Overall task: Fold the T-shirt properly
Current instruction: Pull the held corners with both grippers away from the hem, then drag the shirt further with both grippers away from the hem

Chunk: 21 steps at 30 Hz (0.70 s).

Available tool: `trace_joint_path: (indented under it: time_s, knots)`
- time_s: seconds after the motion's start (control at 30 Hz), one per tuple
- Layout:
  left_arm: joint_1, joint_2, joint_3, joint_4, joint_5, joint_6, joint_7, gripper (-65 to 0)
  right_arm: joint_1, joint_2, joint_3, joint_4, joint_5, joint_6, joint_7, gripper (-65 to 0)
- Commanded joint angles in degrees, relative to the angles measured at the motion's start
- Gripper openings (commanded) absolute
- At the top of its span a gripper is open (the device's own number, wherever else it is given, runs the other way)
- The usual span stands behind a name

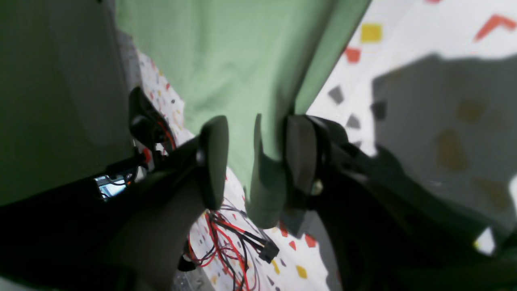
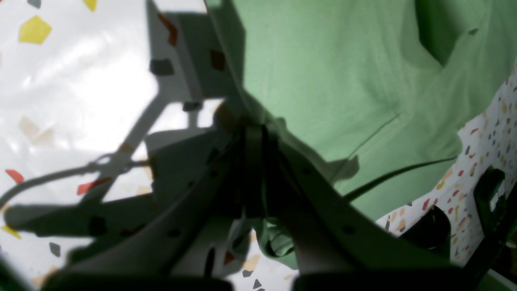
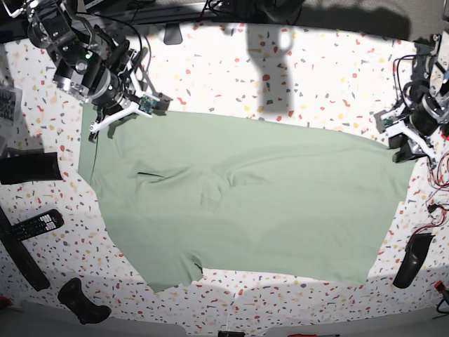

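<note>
From my base view, my right gripper (image 3: 95,130) sits far left, clamped tight on the shirt's (image 3: 245,203) corner; its wrist view shows soft green cloth (image 2: 323,81) bunched between the closed jaws (image 2: 254,161). The shirt lies spread, smooth and matte, across the speckled terrazzo-pattern counter (image 3: 316,77). Far right, my left gripper (image 3: 407,151) meets the opposite edge; only its wrist view shows the jaws (image 1: 254,161) partly apart with a cloth fold (image 1: 262,178) between, against one finger.
</note>
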Motion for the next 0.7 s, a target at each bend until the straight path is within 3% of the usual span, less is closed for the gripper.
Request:
trace_joint_path:
  time_s: [0.0,0.3,0.33,0.4,0.53,0.67]
  knots:
    - [-0.4,-1.2,-0.5,-0.6,0.0,0.2,-0.8,-43.5,0.5,0.8,0.6,1.1,0.0,-0.6,0.5,-65.0]
    - [-1.1,3.8,-0.5,-3.3,0.0,0.2,-4.2,-43.9,0.5,0.8,0.6,1.1,0.0,-0.6,0.5,-65.0]
    - [-1.4,4.2,-0.5,-3.3,0.0,0.2,-4.2,-47.9,0.5,0.8,0.6,1.1,0.0,-0.6,0.5,-65.0]
    - [-1.6,4.4,-0.5,-3.2,0.0,0.2,-4.4,-64.8,0.5,0.8,0.6,1.1,0.0,-0.6,0.4,-65.0]
    - [-1.2,3.7,-0.5,-3.2,-0.2,0.2,-3.3,-65.0,0.5,0.8,0.6,1.1,0.0,-0.6,0.4,-65.0]
    - [-1.2,3.8,-0.5,-3.2,-6.4,0.2,-0.6,-65.0,0.5,0.8,0.6,1.1,0.0,-0.6,0.4,-65.0]
